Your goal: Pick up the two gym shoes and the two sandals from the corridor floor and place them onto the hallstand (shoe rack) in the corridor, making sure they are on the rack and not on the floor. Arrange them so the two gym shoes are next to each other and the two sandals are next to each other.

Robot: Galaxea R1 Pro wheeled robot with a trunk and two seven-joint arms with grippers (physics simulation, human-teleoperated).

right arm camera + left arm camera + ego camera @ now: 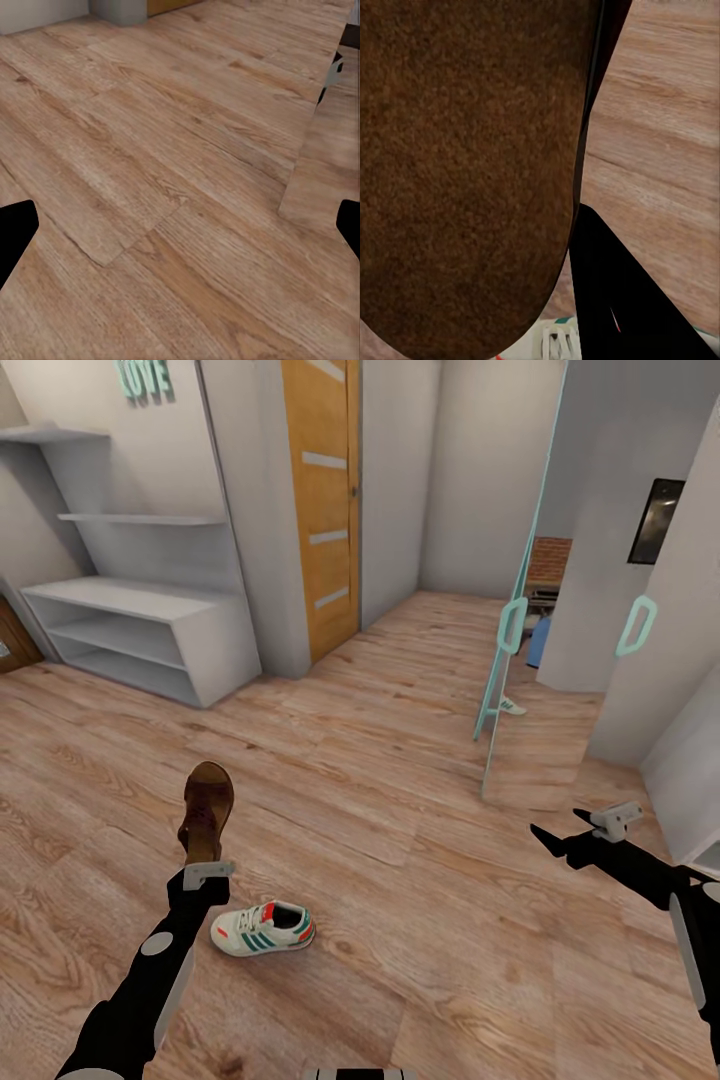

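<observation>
One sandal [206,812] is up off the corridor floor [400,880], clamped in the left hand [203,860] — held by its heel end, toe pointing away toward the hallstand [150,640]. Left wrist view: tan-brown footbed [465,172] fills most of the frame, one dark finger beside it, so the grip looks firm.

One gym shoe [263,928] lies on the floor just beside the left arm, near the held sandal. Second sneaker [512,707] seems to sit by the teal-framed mirror door [520,610], though it may be a reflection — can't tell. Other sandal not located.

Right hand [562,838] hangs over bare floor, fingers apart, nothing in it.

Hallstand is well apart, back-left against the wall, shelves bare.

Step in hand, my read: carry sandal to the rack. Keep the grip shut during the base move, approach square to the open shelves, set the sandal flat toward one end so its partner fits alongside and the sneakers get their own stretch.
</observation>
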